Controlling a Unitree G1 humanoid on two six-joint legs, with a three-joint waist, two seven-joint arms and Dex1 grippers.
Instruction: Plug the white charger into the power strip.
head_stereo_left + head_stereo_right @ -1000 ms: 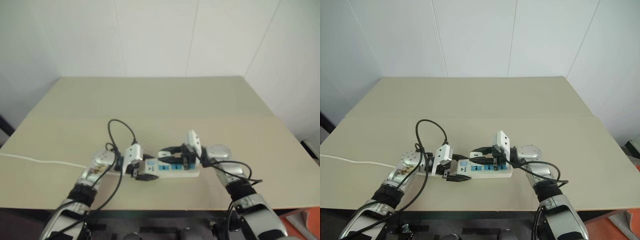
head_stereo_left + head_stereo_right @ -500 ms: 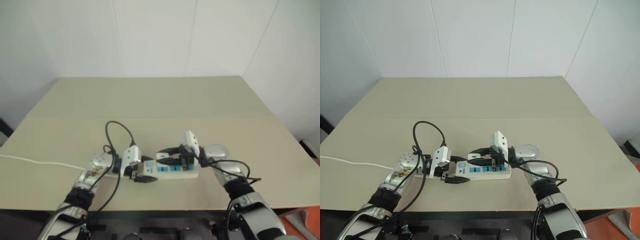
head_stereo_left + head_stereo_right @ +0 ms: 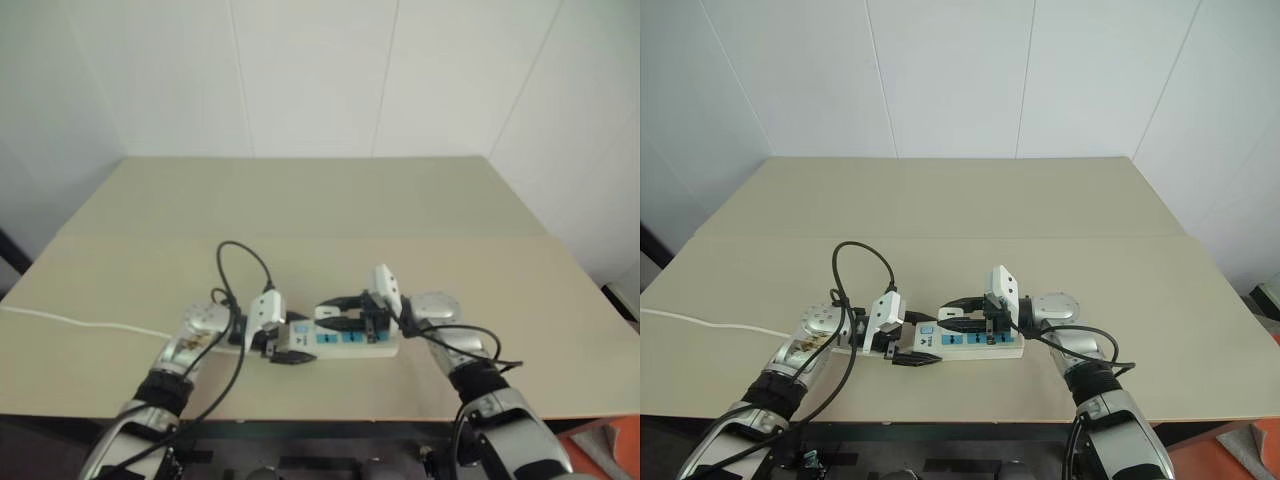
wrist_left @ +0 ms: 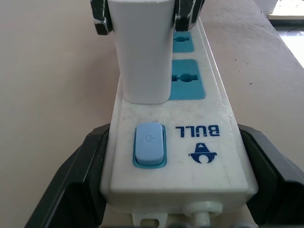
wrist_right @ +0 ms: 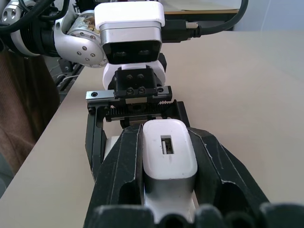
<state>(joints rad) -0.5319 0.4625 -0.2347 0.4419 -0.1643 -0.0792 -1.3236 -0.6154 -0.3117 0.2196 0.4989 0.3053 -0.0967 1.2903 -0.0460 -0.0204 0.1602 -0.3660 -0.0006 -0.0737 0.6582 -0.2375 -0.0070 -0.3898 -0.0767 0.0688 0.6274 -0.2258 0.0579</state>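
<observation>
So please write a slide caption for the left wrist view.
Right gripper presses white charger into power strip, held by left gripper.

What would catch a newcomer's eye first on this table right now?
The long white power strip with blue sockets lies near the front edge of the beige table, its switch end clamped in the left gripper. The small white cube-shaped charger stands upright on the strip just past the blue switch, pinched by the right gripper. A thin white cord trails off to the robot's left.
</observation>
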